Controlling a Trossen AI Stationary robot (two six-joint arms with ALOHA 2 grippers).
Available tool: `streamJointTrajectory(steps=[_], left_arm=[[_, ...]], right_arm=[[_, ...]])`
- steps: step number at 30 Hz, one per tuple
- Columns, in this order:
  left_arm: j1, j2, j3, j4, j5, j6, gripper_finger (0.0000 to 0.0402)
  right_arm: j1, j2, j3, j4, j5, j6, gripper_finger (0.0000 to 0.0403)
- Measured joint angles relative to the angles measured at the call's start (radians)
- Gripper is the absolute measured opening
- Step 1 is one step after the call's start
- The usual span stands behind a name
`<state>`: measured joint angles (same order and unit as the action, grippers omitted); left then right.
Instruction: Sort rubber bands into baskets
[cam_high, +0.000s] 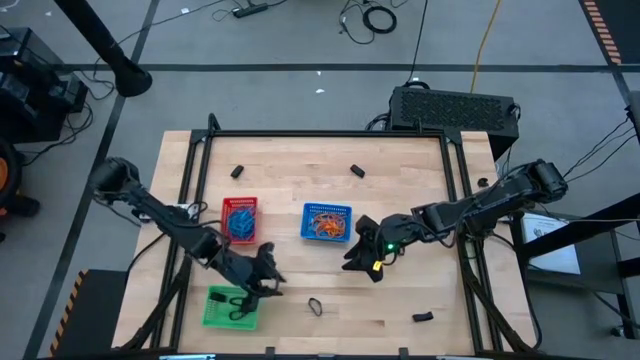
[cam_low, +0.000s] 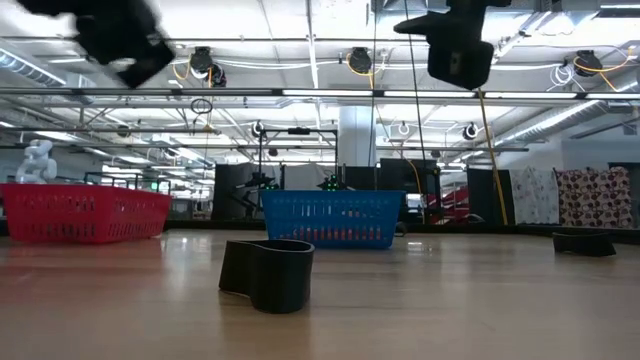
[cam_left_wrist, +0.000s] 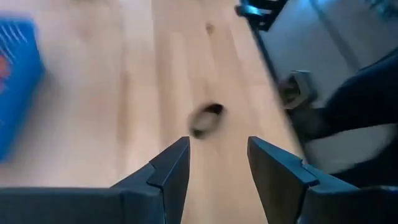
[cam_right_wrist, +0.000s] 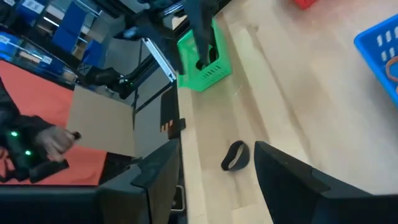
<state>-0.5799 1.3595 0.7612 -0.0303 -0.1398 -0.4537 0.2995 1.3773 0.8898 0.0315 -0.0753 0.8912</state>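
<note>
The left gripper (cam_high: 268, 272), jaws spread and empty, hung just beside the green basket (cam_high: 216, 310); the right gripper (cam_high: 364, 258), also spread and empty, hovered beside the blue basket (cam_high: 326, 222). Three baskets stood there, the red basket (cam_high: 239, 219) near the green. Four black bands lay loose, the nearest band (cam_high: 315, 306) beside the green basket. A thin band might slip between fingers closing off-centre.

Wooden table (cam_high: 400, 300) bears three baskets (cam_high: 326, 222) and black rubber bands (cam_high: 315, 306).
</note>
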Motion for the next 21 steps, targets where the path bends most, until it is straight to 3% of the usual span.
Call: streamJointTrajectory(steps=[2,5,9,15,18,21], left_arm=[[0.023,0.016,0.000,0.017,-0.054,0.099,0.0168],[0.091,0.020,0.000,0.014,-0.159,0.028,0.0168],[0.225,0.019,0.000,0.071,-0.086,-0.030,0.0168],[0.387,0.019,0.027,0.092,-0.044,-0.076,0.0168],[0.439,0.019,0.051,0.101,-0.036,-0.087,0.0168],[0.478,0.019,0.075,0.106,-0.020,-0.061,0.0168]], right_arm=[[0.012,0.000,0.000,-0.001,0.001,0.029,0.0199],[0.033,0.000,0.000,-0.005,0.000,0.067,0.0199],[0.058,-0.003,0.000,-0.087,0.080,0.162,0.0199],[0.067,-0.048,0.002,-0.568,0.265,0.375,0.0199],[0.067,-0.044,0.001,-0.796,0.292,0.457,0.0199],[0.060,-0.013,-0.001,-0.889,0.286,0.462,0.0199]])
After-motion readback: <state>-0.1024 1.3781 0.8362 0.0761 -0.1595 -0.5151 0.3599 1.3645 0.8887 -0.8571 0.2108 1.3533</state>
